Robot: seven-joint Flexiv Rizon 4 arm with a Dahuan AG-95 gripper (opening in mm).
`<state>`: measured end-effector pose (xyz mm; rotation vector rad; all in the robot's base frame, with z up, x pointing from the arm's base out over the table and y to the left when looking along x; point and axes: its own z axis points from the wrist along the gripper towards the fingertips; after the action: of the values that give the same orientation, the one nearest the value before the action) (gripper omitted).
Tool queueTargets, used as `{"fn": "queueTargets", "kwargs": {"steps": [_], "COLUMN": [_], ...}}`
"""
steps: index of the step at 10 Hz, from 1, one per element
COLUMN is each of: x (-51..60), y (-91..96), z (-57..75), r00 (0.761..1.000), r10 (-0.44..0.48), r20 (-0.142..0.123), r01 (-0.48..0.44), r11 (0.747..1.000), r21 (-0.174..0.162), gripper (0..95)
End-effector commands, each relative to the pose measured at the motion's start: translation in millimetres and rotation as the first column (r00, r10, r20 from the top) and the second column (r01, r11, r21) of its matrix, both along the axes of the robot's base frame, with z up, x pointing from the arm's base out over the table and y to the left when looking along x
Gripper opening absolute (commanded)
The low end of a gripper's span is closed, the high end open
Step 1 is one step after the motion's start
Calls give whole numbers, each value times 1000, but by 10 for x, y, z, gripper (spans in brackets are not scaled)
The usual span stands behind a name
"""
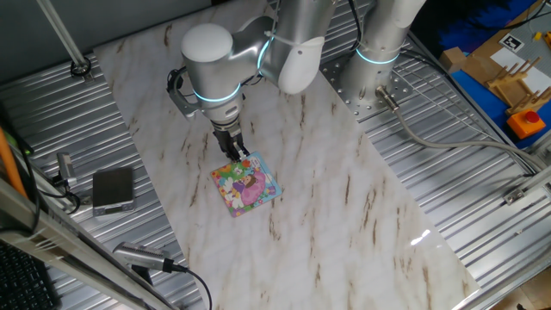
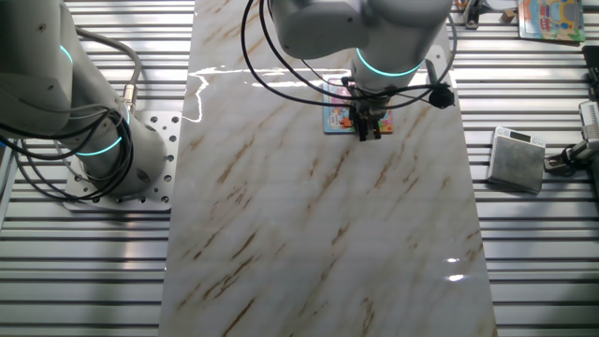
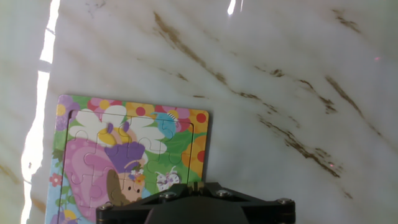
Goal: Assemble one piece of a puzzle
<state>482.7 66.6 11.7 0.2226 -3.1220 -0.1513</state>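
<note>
The puzzle (image 1: 250,185) lies flat on the marble table, a colourful square with a pink figure. My gripper (image 1: 239,155) points straight down at its far corner, fingers close together. From the other side the gripper (image 2: 368,129) covers the near edge of the puzzle (image 2: 337,101). The hand view shows the puzzle (image 3: 130,149) at lower left, and the dark gripper body hides its lower right corner. A small greenish sliver, the piece (image 3: 195,185), shows in the notch between the jaws of the gripper (image 3: 196,186). The fingertips themselves are hidden.
A grey box (image 1: 114,189) sits on the ribbed metal left of the marble table (image 1: 344,198), with cables near it. The arm's base (image 2: 103,150) stands at the table's side. Boxes and an orange part (image 1: 525,120) lie beyond the far right edge.
</note>
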Motion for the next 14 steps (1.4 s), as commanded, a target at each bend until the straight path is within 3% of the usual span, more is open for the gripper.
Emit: {"fn": "queueTargets", "kwargs": {"steps": [1, 14], "x": [-1, -12], "y": [0, 10], "z": [6, -5], "r00": [1000, 1000], "r10": [-3, 6], "r20": [0, 1], "r01": [3, -6], "r11": [1000, 1000], "r21": [1, 3], "gripper": [0, 0]}}
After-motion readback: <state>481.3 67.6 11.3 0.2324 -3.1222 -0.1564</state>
